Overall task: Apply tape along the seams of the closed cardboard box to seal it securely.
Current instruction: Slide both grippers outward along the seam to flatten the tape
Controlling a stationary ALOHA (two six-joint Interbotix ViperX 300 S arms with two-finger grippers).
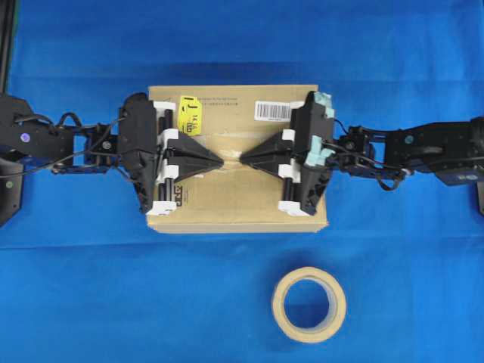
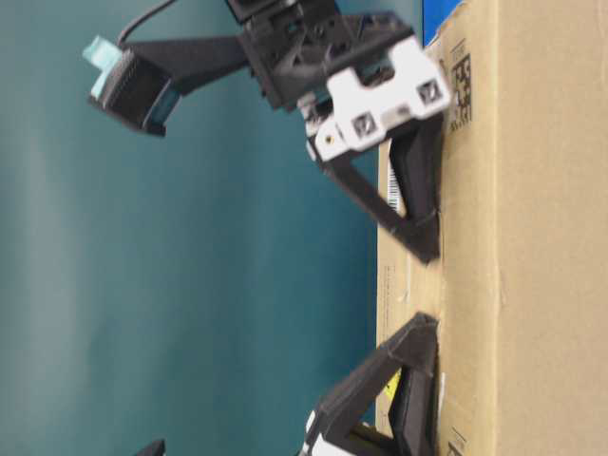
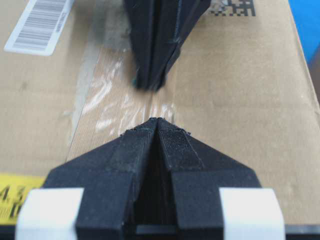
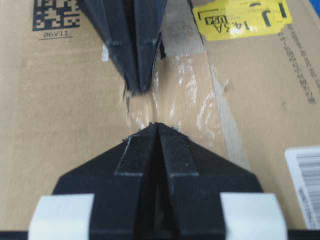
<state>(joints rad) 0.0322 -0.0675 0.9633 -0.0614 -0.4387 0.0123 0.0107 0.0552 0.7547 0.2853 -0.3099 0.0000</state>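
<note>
A tape roll lies near the cardboard box, apart.

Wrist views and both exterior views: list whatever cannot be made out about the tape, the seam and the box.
- Seam: overhead view, both closed grippers cover its ends.
- Tape: left wrist view, glare blurs its edges; whether fully stuck is unclear.
- Fingertip contact with the cardboard box: table-level view, too blurred to settle.
- Barcode label: right wrist view, cut off by the frame edge.
- Tape roll: its loose end is too small to find.

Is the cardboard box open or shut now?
Shut. The cardboard box has both top flaps lying flat, meeting at the seam under glossy tape.
</note>
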